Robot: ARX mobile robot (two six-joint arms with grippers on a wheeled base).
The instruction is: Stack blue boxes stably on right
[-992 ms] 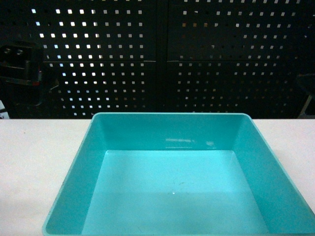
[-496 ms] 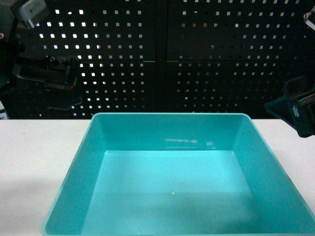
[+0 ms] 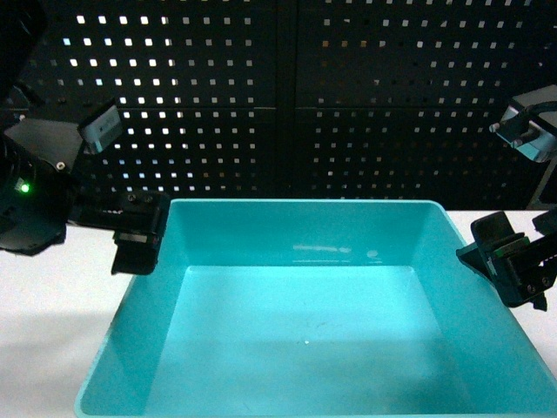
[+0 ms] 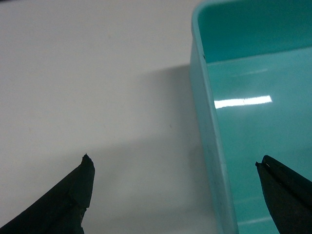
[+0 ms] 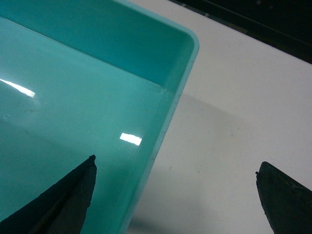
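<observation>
- The turquoise tub (image 3: 309,331) sits on the white table (image 3: 52,296), filling the middle and lower part of the head view, its opening facing up and nothing inside it.
- Behind the tub stands a black pegboard wall (image 3: 287,104) with rows of small square holes.
- The left gripper (image 3: 135,235) hangs at the tub's far left corner, just outside and above the rim; whether it touches the rim cannot be told.
- In the left wrist view the left gripper (image 4: 175,168) has its jaws spread wide, one fingertip over the bare table (image 4: 87,87) and the other over the tub's inside, so the tub's left wall (image 4: 207,126) lies between them.
- The right gripper (image 3: 509,257) sits at the tub's right rim, near the far right corner.
- In the right wrist view the right gripper (image 5: 175,168) also has its jaws wide apart, one tip above the tub's floor (image 5: 73,107) and the other above the table (image 5: 229,122), straddling the right wall without closing on it.
- Only this tub shows; no second blue box is in view.
</observation>
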